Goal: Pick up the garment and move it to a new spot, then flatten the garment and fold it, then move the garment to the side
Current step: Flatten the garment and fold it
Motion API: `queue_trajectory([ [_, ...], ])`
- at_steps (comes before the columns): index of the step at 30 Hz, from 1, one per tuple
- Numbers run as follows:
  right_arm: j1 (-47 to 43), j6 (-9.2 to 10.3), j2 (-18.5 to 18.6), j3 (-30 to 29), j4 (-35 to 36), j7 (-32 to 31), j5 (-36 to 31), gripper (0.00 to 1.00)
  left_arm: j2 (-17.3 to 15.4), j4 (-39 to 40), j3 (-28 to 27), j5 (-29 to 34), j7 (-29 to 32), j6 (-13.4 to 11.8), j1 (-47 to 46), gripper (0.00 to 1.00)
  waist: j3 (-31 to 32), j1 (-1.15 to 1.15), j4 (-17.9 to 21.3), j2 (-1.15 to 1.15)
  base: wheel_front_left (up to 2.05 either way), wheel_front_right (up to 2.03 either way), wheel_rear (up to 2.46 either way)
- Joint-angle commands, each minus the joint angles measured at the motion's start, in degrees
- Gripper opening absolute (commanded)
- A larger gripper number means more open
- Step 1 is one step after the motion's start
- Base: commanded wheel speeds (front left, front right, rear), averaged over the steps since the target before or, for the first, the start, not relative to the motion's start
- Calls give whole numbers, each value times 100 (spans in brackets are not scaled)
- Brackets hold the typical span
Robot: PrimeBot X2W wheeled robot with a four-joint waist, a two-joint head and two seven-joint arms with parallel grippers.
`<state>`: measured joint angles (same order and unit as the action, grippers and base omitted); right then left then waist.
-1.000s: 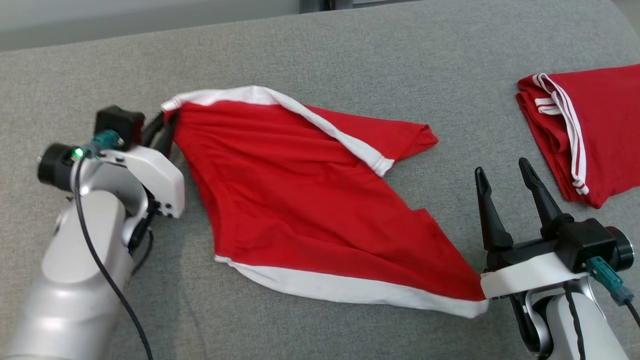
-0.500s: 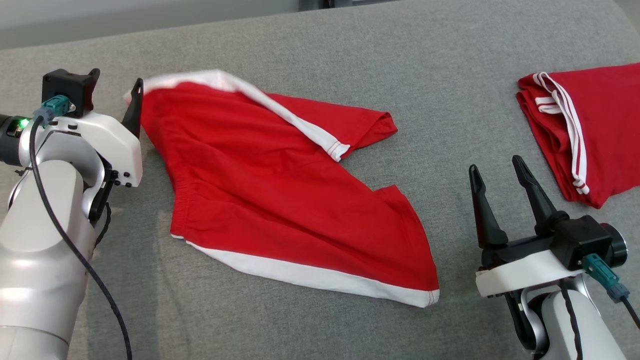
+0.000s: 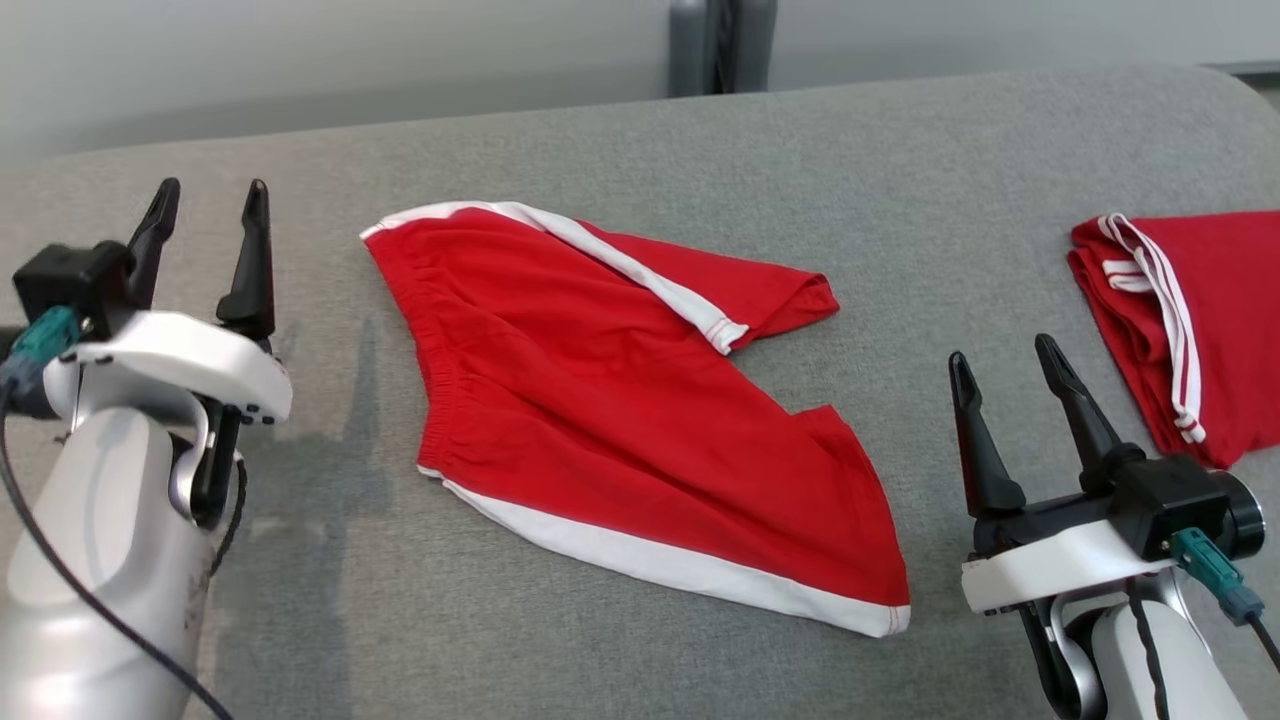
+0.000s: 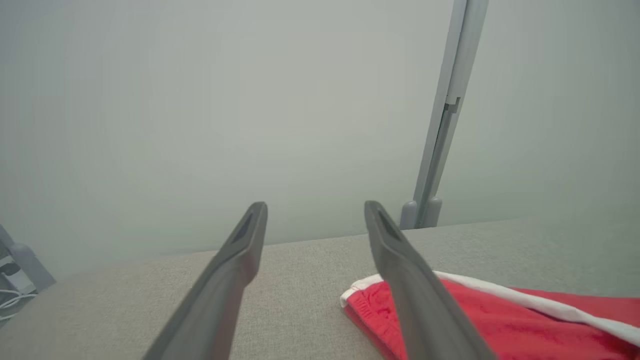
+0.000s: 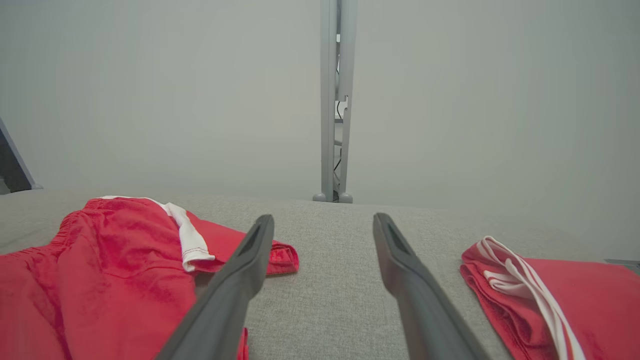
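two wide-open, empty pincers, left gripper [image 3: 212, 195] at upper left and right gripper [image 3: 1002, 352] at lower right, flank the red shorts [image 3: 620, 420] lying mid-frame on the grey cushion [image 3: 600, 150], seemingly poised to flatten them.

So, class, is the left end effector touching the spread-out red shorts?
Apart. The head view shows a strip of bare grey fabric surface between the open left end effector and the red shorts.

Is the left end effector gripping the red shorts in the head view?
No, the left end effector stands open beside the red shorts, apart from them.
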<state>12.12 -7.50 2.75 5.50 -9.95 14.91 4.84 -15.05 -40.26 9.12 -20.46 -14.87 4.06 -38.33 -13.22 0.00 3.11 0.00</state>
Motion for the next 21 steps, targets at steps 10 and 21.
queue_trajectory([
  [10,-242,1,33,-187,129,31,-85,100,637,2333,-747,90,-29,-182,2057,100,352,0,-468,0,0,0,0],
  [21,-353,1,34,-286,79,31,-27,100,1172,2885,-728,197,-30,-56,3081,100,447,0,-719,0,0,0,0],
])
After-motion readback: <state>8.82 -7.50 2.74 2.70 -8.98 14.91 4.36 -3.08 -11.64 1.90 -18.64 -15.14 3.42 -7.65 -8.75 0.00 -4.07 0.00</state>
